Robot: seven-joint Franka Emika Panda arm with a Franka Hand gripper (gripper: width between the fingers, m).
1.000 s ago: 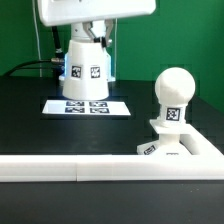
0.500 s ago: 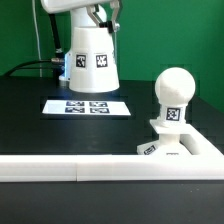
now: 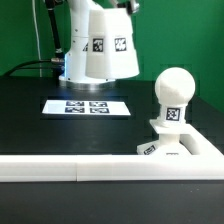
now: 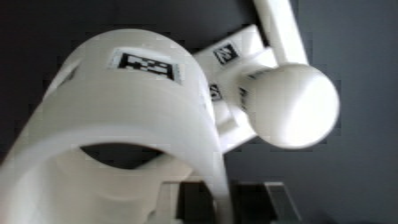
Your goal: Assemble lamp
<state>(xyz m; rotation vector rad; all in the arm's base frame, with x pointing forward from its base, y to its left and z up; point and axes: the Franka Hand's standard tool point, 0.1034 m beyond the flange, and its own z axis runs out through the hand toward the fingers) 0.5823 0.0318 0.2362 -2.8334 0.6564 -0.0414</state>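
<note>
At about twelve o'clock in the exterior view the shade (image 3: 100, 45) hangs tilted above the marker board (image 3: 88, 105), clear of the table. The gripper (image 4: 217, 200) has it: in the wrist view the dark fingers pinch the shade's wall at the narrow rim. It looks like a light, stiff, smooth hollow cone, so a wall pinch may slip or swing. Between two and three o'clock the bulb (image 3: 172, 98) stands upright on the base (image 3: 170, 148), against the white rail (image 3: 60, 168)
</note>
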